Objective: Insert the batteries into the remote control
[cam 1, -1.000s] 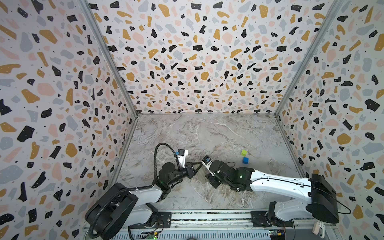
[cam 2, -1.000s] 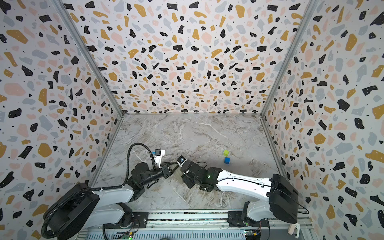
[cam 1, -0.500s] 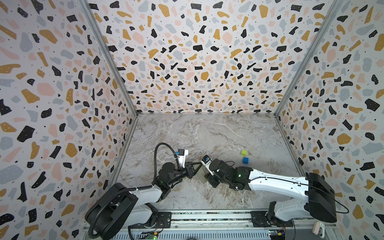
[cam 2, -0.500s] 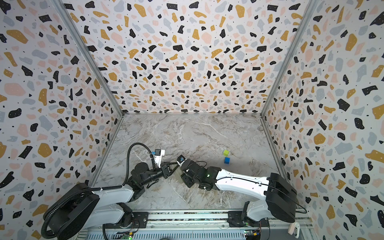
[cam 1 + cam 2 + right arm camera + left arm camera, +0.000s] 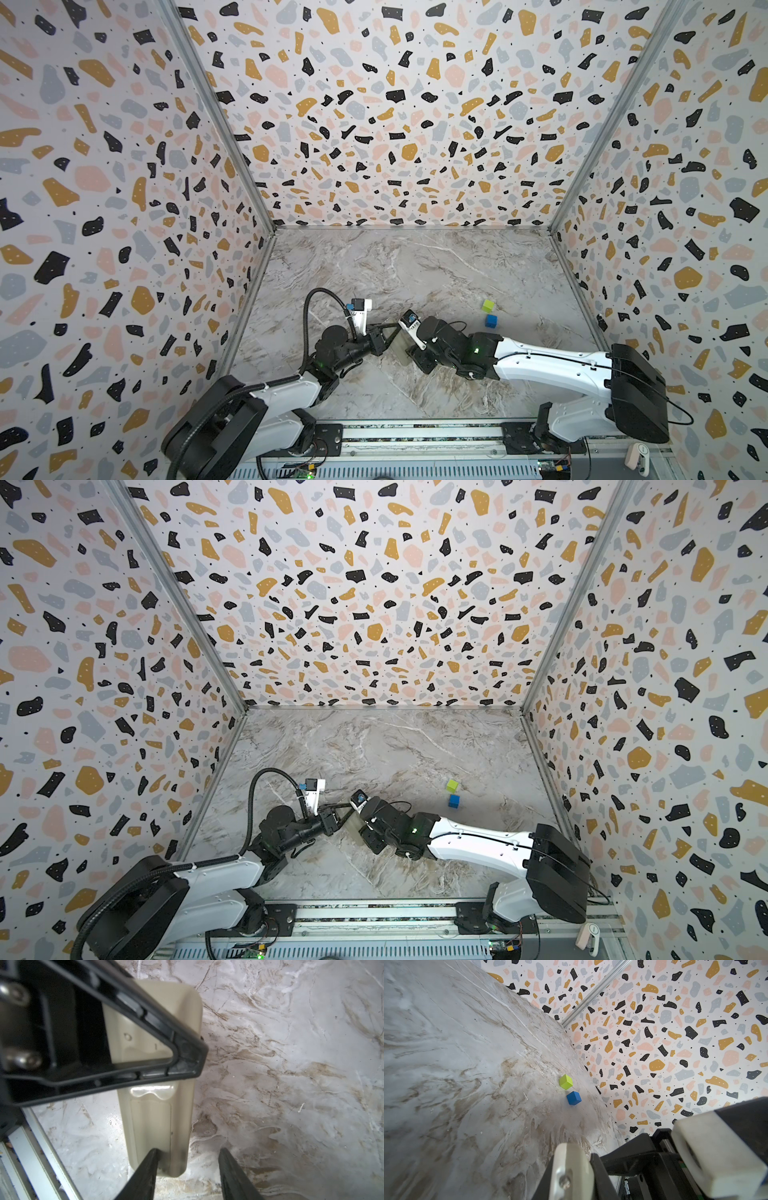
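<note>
- Remote control (image 5: 180,1109) spotted face-down in the left gripper, held above the marbled table (image 5: 291,1084), near the front rail, between the two arms, with battery cover (image 5: 151,1124) seemingly in place on its back.
- No sign of the batteries in any view; cannot tell where.
- Probable step: getting that cover off before loading.
- Hold the body with the left gripper (image 5: 187,1059): clenched on the remote's far end.
- Right gripper (image 5: 189,1151) released: jaws part-open, one fingertip (image 5: 150,1159) over the cover end, its twin off the side edge above bare table.
- Recentre to straddle the cover width with both fingertips, or drag with one pad along the long axis. Push flat, not down into the seam.
- Watch for sliding of the whole remote in the left gripper's grasp.
- Pose, in both top views: both arms low, stretched forward from the rail, wrists converging at centre.
- Ignore green cube (image 5: 565,1081) and blue cube (image 5: 573,1097), close together on the right arm's side.
</note>
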You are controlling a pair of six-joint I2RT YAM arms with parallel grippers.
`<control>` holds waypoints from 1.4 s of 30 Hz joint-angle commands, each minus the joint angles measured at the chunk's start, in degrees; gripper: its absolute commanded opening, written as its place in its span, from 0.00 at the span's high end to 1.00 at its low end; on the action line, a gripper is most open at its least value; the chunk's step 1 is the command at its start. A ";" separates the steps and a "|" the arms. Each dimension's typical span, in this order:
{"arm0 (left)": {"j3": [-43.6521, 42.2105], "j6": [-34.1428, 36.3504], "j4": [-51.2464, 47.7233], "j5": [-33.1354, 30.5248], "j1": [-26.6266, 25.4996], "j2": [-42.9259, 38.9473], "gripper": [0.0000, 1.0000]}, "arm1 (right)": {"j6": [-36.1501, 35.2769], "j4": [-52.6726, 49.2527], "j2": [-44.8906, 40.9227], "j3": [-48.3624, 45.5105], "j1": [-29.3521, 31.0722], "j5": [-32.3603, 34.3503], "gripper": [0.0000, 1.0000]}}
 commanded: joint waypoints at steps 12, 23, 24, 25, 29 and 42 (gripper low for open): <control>5.53 -2.73 -11.90 -8.42 -0.70 -7.90 1.00 | -2.44 7.12 -10.50 -3.96 2.88 0.74 0.26; 3.85 -8.50 -10.28 -11.38 -0.67 -9.48 1.00 | -2.53 13.70 -3.86 -4.31 0.00 -2.99 0.24; 3.66 -8.98 -9.95 -11.42 -0.67 -9.28 1.00 | -2.79 14.52 -3.10 -4.31 -0.20 -3.73 0.24; 3.56 -9.31 -9.69 -11.46 -0.67 -9.24 1.00 | -2.97 15.03 -2.39 -4.18 -0.29 -4.04 0.24; 3.39 -9.72 -9.46 -11.42 -0.68 -9.08 1.00 | -3.79 16.04 -0.84 -3.95 -0.95 -4.30 0.26; 3.47 -9.85 -8.99 -11.39 -0.70 -8.47 1.00 | -5.69 19.39 1.58 -5.16 -2.46 -6.34 0.44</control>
